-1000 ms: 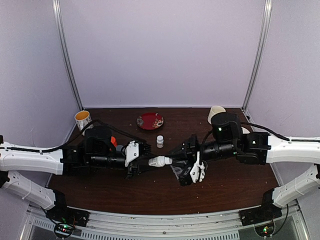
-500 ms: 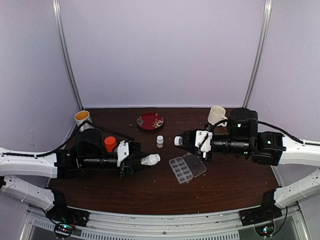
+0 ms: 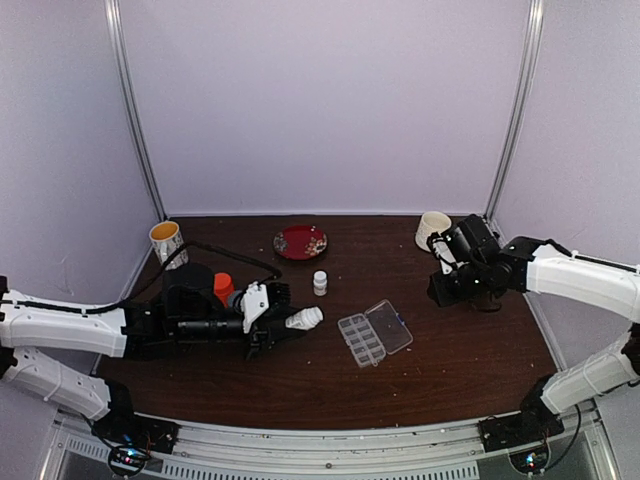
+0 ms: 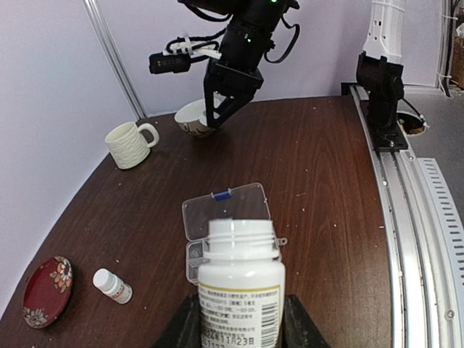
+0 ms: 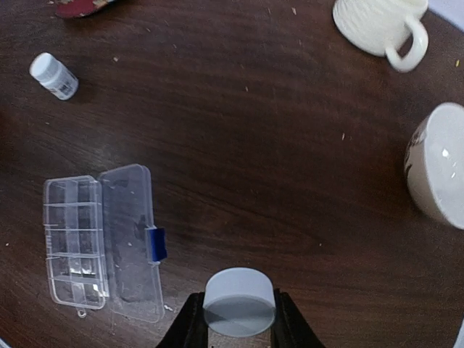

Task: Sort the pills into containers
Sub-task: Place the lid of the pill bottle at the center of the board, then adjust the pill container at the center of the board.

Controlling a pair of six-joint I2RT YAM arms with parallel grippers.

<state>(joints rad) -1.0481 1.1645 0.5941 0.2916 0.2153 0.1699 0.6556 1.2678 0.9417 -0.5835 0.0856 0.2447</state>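
Observation:
My left gripper [image 4: 241, 319] is shut on a white labelled pill bottle [image 4: 241, 283], which has no cap and points its open neck at the containers. In the top view the bottle [image 3: 303, 319] lies level, left of the clear organizer box [image 3: 362, 340] whose lid [image 3: 390, 326] is folded open. My right gripper [image 5: 239, 320] is shut on the bottle's pale grey cap [image 5: 239, 301]. It hovers right of the organizer [image 5: 72, 239], near a bowl. The pills are out of view.
A small white bottle [image 3: 320, 283] stands behind the organizer. A red plate [image 3: 300, 241] sits at the back centre, and mugs stand at the back left [image 3: 166, 240] and back right [image 3: 433, 228]. An orange cap [image 3: 222, 287] shows by my left arm. A white bowl [image 5: 438, 163] sits beside my right gripper.
My right gripper has pulled away from the bottle's neck with the cap and swung far right toward the bowl. The left gripper keeps the bottle, shifted slightly left.

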